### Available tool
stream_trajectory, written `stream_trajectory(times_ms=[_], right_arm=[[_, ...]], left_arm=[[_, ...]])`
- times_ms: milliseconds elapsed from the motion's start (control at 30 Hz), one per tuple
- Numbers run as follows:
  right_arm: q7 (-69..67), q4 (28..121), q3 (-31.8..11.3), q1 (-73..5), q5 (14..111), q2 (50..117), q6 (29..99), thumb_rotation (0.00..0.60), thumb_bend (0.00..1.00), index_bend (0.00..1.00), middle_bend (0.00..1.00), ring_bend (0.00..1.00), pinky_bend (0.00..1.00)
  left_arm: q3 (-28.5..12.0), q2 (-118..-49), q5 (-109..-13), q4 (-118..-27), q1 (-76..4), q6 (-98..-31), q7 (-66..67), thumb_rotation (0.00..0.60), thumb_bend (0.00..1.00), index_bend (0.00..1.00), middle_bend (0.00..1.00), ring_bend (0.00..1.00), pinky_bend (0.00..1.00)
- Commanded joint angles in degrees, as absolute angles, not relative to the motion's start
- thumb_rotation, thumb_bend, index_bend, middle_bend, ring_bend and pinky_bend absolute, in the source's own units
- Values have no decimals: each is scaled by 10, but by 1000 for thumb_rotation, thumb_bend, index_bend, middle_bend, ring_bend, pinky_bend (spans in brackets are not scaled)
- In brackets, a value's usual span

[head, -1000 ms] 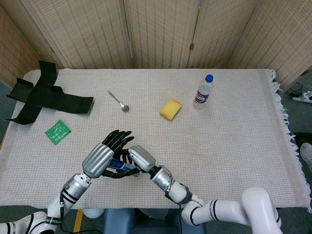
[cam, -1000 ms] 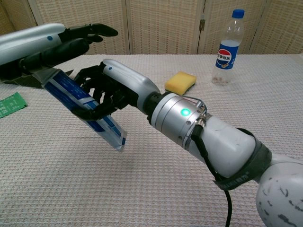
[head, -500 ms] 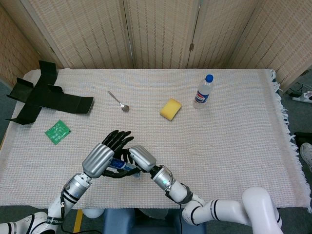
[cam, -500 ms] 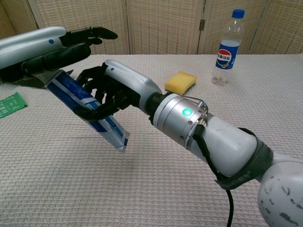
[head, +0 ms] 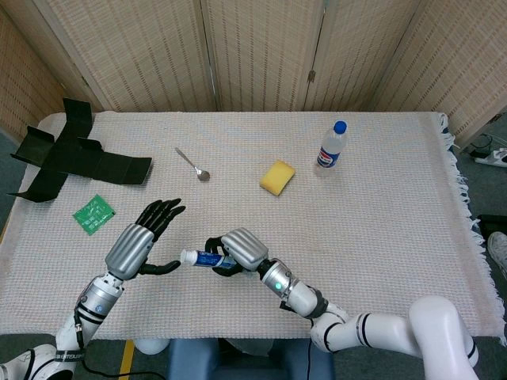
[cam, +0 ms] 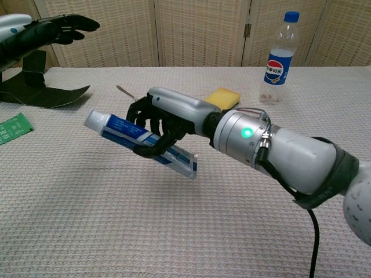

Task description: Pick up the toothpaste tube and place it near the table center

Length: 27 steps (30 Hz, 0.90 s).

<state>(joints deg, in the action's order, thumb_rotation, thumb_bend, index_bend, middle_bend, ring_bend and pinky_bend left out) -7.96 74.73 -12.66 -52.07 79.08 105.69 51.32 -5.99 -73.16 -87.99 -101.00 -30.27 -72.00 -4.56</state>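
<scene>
The blue-and-white toothpaste tube (head: 202, 258) (cam: 134, 139) hangs above the cloth near the table's front, white cap pointing left. My right hand (head: 238, 250) (cam: 159, 124) grips it around the middle, fingers curled under it. To the left of the tube's cap, my left hand (head: 145, 237) (cam: 43, 33) is open, fingers spread and off the tube. In the chest view the left hand shows only at the top left corner.
A yellow sponge (head: 277, 176) and a cola bottle (head: 333, 146) stand at the back right. A spoon (head: 192, 165), a black folded carton (head: 67, 156) and a green packet (head: 94, 214) lie at the left. Woven cloth (head: 356, 229) covers the table.
My left hand has let go of the tube and drawn away to the left. My right hand now holds the tube alone and has shifted slightly right, the tube lying flatter.
</scene>
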Motion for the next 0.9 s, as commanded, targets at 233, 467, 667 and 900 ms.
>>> stream_trajectory(times_ms=[233,467,667,900], right_arm=[[201,747,-122,-554,645,1032,443,600,914,527,518,583,509],[273,780,-112,-555,566,1016,439,600,915,66,221,332,239],[249,818,-112,-539,582,987,466,600,915,0,72,208,148],[173,904,-84,-455,688,879,575,600,915,104,206,290,203]], left_arm=[[-54,-725,-874,-1002,-290,-727,-45,0,135,0,50,0,0],[-52,-731,-862,-985,-281,-728,-40,0,135,0,50,0,0],[-58,-731,-848,-973,-276,-729,-44,0,135,0,51,1,0],[-70,-722,-821,-943,-257,-746,-58,119,136,75,83,48,0]])
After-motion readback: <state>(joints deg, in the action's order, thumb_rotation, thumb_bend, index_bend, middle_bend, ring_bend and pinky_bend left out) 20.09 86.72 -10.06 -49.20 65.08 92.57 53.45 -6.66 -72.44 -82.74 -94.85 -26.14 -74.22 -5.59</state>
